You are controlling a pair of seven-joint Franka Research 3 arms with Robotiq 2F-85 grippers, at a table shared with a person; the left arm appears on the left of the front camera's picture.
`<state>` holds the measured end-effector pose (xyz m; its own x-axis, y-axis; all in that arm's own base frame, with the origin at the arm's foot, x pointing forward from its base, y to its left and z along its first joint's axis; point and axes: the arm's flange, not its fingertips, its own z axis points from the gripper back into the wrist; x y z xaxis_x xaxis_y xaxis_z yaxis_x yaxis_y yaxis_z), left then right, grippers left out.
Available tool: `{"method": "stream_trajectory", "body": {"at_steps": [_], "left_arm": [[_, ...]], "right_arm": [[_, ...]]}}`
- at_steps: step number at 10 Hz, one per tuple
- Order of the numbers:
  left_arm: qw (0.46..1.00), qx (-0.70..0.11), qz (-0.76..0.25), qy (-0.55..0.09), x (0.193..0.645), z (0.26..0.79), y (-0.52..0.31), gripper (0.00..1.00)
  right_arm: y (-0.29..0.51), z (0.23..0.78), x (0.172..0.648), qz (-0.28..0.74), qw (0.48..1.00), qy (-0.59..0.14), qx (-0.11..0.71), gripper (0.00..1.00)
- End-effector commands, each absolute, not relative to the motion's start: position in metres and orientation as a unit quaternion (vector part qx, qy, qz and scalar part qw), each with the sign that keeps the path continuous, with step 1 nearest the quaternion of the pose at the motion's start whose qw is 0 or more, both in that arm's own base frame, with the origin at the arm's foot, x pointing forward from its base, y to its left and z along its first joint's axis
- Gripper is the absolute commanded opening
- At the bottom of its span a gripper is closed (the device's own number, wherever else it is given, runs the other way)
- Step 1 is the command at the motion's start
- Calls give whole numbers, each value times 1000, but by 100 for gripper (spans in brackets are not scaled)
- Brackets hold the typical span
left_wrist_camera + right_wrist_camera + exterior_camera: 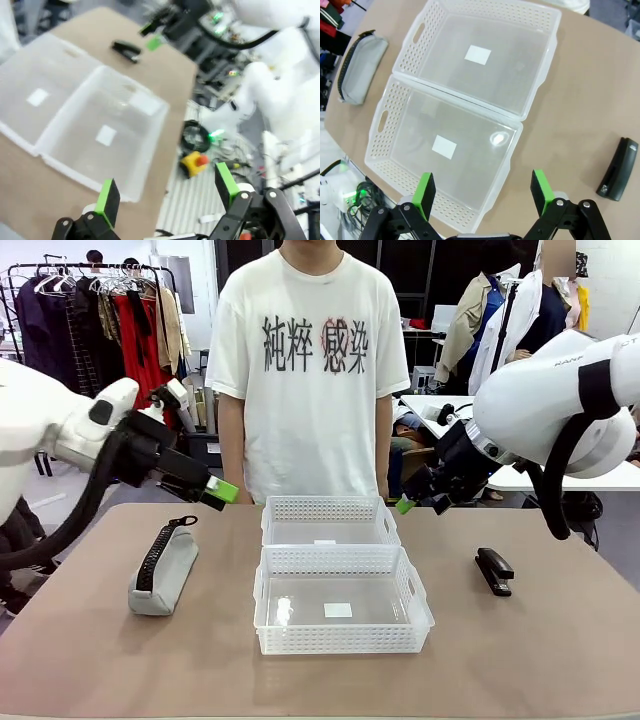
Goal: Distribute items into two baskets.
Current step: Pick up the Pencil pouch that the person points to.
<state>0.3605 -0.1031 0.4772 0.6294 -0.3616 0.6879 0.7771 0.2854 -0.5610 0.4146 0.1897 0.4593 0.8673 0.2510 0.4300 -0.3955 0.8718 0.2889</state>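
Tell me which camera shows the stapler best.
Right wrist view: the stapler lies sharp and whole, seen from above on the bare table. The front view shows the stapler whole but smaller, at a low angle. The left wrist view shows it far off and blurred.

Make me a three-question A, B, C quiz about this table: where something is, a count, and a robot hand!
1. Where is the stapler? A) in a basket B) on the table beside the baskets C) in a gripper
2. How many baskets? A) one B) three C) two
3. The left gripper is: A) open B) shut on the pouch C) shut on the stapler
Answers: 1 B, it lies on bare table; 2 C, two stand together; 3 A, its fingers stand apart.
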Motion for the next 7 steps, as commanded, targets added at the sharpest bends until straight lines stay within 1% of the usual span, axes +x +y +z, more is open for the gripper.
{"method": "stream_trajectory", "body": {"at_steps": [1,2,3,4,5,6,7], "left_arm": [[768,-493,-373,-168,389,464,-97,100],[761,-505,-375,-159,391,464,-91,100],[752,-526,-374,-132,394,462,-87,100],[731,-545,-374,-171,397,458,-81,100],[714,-519,-388,-264,397,455,-84,100],[741,-544,-365,-146,388,455,-85,100],[741,-544,-365,-146,388,455,-85,100]], "right_arm": [[191,460,414,162,948,-191,197,100],[191,460,414,162,948,-191,197,100],[191,460,414,162,948,-191,197,100],[191,460,414,162,948,-191,197,100],[191,460,414,162,948,-191,197,100],[191,460,414,162,948,-191,197,100],[191,460,414,162,948,-191,197,100]]}}
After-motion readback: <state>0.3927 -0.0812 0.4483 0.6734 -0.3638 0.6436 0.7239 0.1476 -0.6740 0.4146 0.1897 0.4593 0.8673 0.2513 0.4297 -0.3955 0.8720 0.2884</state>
